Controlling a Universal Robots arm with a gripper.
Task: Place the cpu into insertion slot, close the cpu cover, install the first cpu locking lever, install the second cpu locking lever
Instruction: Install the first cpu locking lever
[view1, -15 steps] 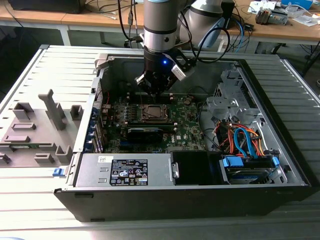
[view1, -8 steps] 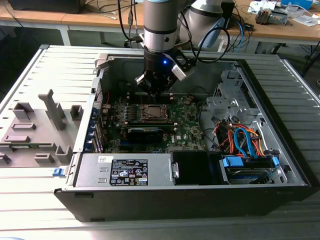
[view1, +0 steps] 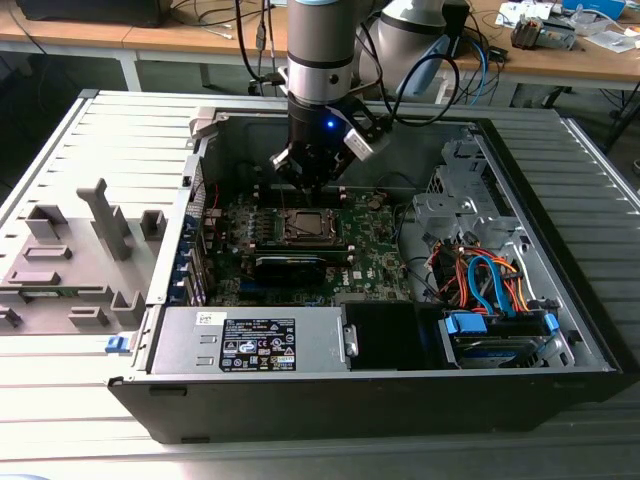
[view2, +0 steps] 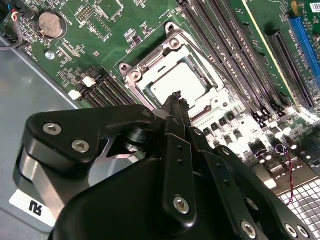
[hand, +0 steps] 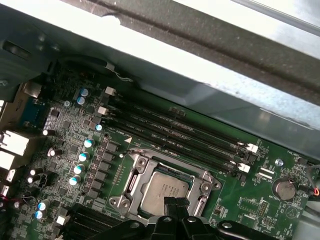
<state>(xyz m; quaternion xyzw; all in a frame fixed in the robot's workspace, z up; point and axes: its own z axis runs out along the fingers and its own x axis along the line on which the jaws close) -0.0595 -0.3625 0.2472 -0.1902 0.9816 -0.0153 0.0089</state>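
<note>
Silver metal of the cpu (view2: 176, 82) showed through the cut-out of the cpu cover (view2: 150, 62), which lay flat over the insertion slot (view2: 129, 70) on the green motherboard (view2: 115, 35). The cpu sat inside the slot, with the frame of the cover around it on all sides. The motherboard lay on the floor of an open computer case (view1: 400, 400), and the slot was near the middle of the board.

The gripper (view2: 176, 96) of the arm hung just above the slot, over one edge of the cpu. Its two black fingers (hand: 170, 204) were pressed together, and nothing could be seen between them. Whether the tips touched the cover or the cpu, one could not tell from the wrist views.

Long black memory slots (hand: 185, 135) ran beside the insertion slot, between it and a wall of the case. A round coin battery (view2: 51, 25) sat near an edge of the board, well apart from the slot. A row of small capacitors (hand: 82, 157) with light-blue tops stood on another side of the slot. In the exterior view, a grey power supply (view1: 250, 340) lay along the near edge of the case. A drive with a blue bracket (view1: 495, 330) and orange and blue cables (view1: 480, 275) filled the near corner at the exterior view's right.
</note>
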